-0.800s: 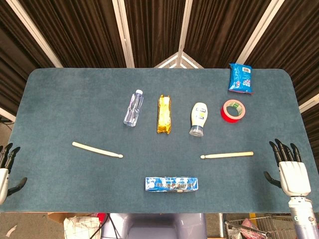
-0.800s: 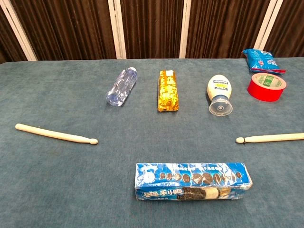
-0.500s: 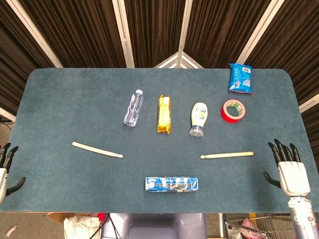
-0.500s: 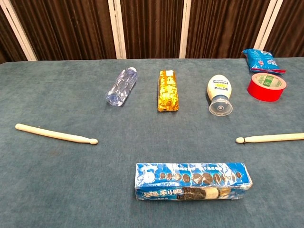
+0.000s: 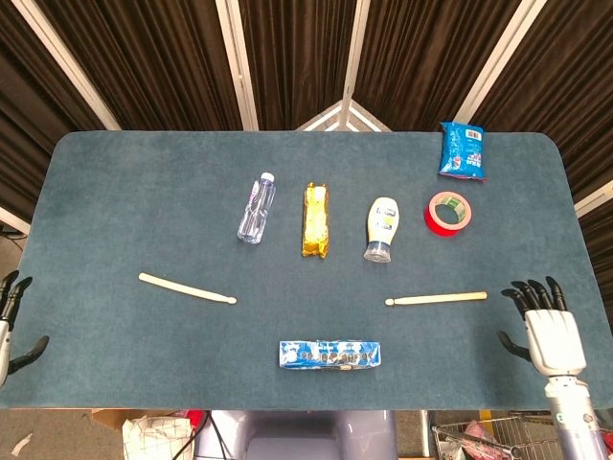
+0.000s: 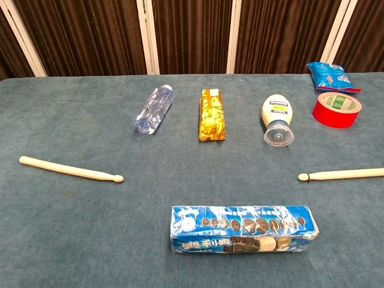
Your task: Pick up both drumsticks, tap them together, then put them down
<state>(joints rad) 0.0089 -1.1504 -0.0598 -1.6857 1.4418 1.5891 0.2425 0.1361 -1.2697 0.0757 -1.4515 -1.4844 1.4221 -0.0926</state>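
Two pale wooden drumsticks lie flat on the blue-grey table [image 5: 115, 192]. The left drumstick [image 5: 187, 287] [image 6: 71, 169] points its tip toward the middle. The right drumstick [image 5: 437, 299] [image 6: 342, 174] lies nearly level, tip to the left. My right hand [image 5: 546, 331] hovers at the table's right edge, just right of that stick's butt end, fingers spread and holding nothing. My left hand [image 5: 10, 321] shows only partly at the far left edge, off the table, fingers apart and empty. Neither hand appears in the chest view.
A clear water bottle [image 5: 256, 207], a gold snack pack [image 5: 316, 219], a white squeeze bottle [image 5: 383, 228], a red tape roll [image 5: 448, 212] and a blue chip bag [image 5: 463, 150] lie across the far half. A blue cookie pack [image 5: 329, 354] lies near the front edge.
My right hand has shifted a little left and forward, closer to the right drumstick's end. My left hand has slid slightly further out of view. The objects have not moved.
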